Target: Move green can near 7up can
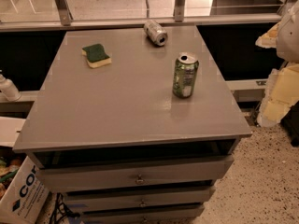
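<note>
view: camera view, the only one; every entry below is read from it.
jaws: only faintly made out. They are judged to belong to the pale rounded bulk [288, 31] at the right edge of the view, off beyond the side of the surface. They are released, not clenched.
surface [126, 106]: grey cabinet top over a stack of drawers [138, 174].
green can [185, 75]: stands on the surface, the nearest of the listed things to the jaws. It sits leftward of them and lower in the view, apart from them.
green can, axis: long axis upright, the opened silver top facing up and the base flat on the surface.
7up can [155, 32]: lies on its side near the far edge, farther from the jaws than the green can and well apart from it.
7up can, axis: long axis lies along the surface, slanting from far-left to near-right. The shiny end faces near-right.
sponge [96, 55]: green-topped and pale beneath, the farthest thing from the jaws and off any likely path.
step in hand: judged to be the approach and grasp of the green can, which is not yet near the 7up can.
method: judged best to meet the green can at mid-body from the side, jaws spread wider than it and square to the upright axis. They should close evenly so it does not tip, then lift it just clear.
placement: set it down upright just beside the 7up can, not touching.
risk: a nudged lying can may roll off the far edge.
</note>
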